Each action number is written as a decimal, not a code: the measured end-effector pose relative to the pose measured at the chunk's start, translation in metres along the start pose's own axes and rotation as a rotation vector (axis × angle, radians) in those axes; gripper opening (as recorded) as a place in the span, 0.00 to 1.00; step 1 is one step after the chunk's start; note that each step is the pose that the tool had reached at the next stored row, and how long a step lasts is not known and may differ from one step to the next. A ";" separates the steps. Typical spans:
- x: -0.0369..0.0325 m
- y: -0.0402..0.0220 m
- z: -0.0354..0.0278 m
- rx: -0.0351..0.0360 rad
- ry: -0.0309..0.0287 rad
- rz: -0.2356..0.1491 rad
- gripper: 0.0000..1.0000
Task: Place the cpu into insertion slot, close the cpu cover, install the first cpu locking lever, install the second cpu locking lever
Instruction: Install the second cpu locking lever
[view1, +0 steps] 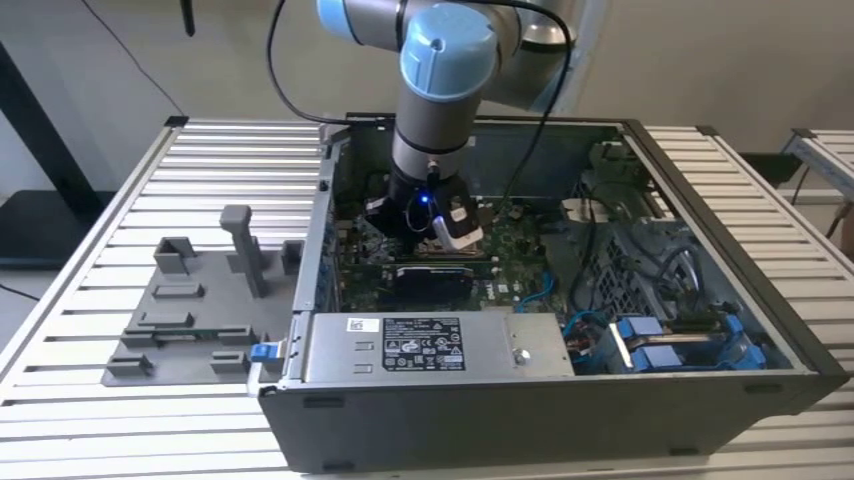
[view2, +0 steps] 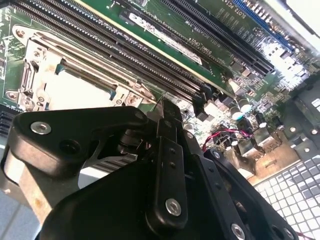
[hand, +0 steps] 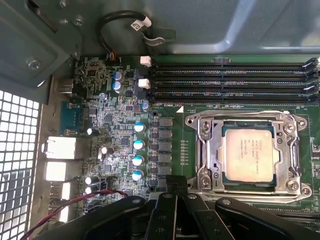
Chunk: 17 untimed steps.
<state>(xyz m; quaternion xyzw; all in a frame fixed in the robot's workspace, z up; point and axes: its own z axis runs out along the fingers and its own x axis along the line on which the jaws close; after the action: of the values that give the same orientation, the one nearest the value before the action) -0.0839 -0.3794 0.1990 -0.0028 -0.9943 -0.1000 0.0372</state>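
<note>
In the insertion slot (hand: 248, 152), the cpu (hand: 249, 153) carries unreadable print.

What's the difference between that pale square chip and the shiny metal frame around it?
The chip is a solid, matte, silvery-tan square; the frame is shiny bare metal, open in its middle. The chip is smaller and shows through the frame's window; the frame surrounds it. Both are square and lie flat on the green board.
</note>
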 end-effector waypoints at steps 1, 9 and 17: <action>0.0000 0.0001 -0.0001 0.0028 -0.0002 0.000 0.11; -0.0001 0.0062 0.0011 0.0164 -0.0059 0.000 0.11; 0.0000 0.0062 0.0012 0.0170 -0.0062 0.000 0.11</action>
<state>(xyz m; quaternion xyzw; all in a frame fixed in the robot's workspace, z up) -0.0838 -0.3731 0.1991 -0.0028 -0.9952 -0.0916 0.0341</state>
